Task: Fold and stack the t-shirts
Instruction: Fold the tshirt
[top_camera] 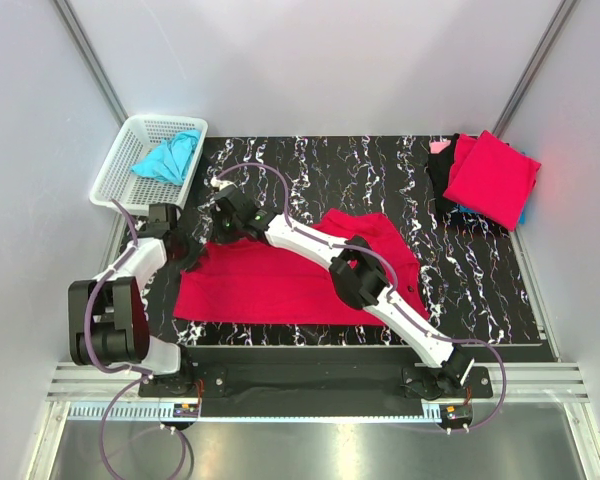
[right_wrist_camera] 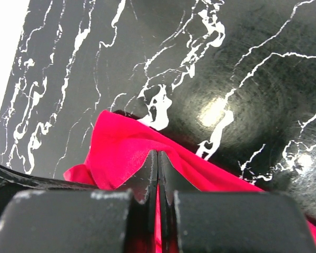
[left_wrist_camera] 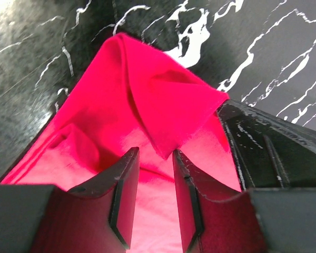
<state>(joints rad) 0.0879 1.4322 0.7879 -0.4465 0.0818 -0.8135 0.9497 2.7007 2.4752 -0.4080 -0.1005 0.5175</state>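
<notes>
Pinching an edge of the crimson t-shirt (top_camera: pixel 270 290) between closed jaws, the right gripper (right_wrist_camera: pixel 158 174) risked tugging the fold away from the left gripper (left_wrist_camera: pixel 155 179), whose narrowly parted fingers (left_wrist_camera: pixel 127 190) had not clamped it.

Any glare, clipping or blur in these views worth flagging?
Right wrist: glare spot on the tabletop, top-left corner clipped white. Left wrist: red t-shirt oversaturated, folds washing out near the soft-focus fingers. Top external: sharp, evenly lit, red tint on the right wall.
</notes>
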